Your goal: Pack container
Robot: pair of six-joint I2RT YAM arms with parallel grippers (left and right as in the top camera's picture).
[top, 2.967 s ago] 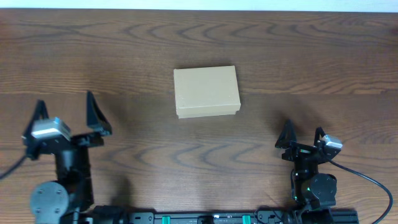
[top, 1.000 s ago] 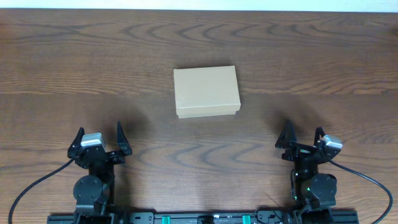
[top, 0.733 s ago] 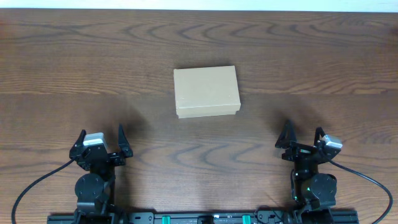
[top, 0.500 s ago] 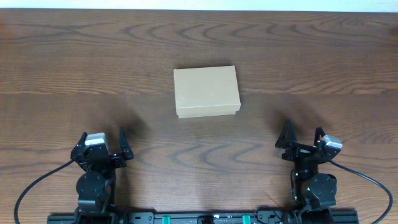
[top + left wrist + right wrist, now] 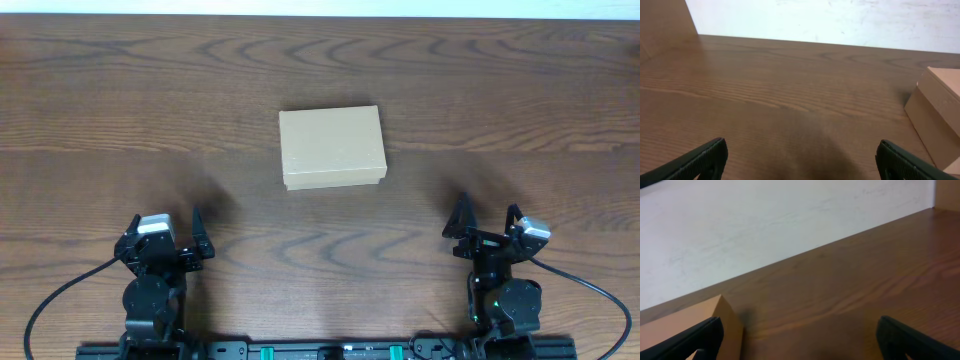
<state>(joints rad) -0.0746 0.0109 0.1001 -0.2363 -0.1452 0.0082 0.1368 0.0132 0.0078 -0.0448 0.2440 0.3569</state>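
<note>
The container [image 5: 332, 148], a small tan cardboard box with its flap lid shut, sits on the wooden table near the middle. It shows at the right edge of the left wrist view [image 5: 940, 110] and at the lower left of the right wrist view [image 5: 680, 325]. My left gripper [image 5: 164, 228] is open and empty at the near left, well short of the box. My right gripper [image 5: 488, 218] is open and empty at the near right, also apart from the box. Both sets of fingertips show wide apart in the wrist views [image 5: 800, 157] [image 5: 800, 337].
The brown wooden table [image 5: 500, 80] bears only the box. A white wall lies beyond its far edge [image 5: 840, 20]. The arm bases and cables sit along the near edge [image 5: 320, 350].
My left arm has drawn back toward the near edge and settled low at the near left, its gripper staying open. The right arm and the box have not moved.
</note>
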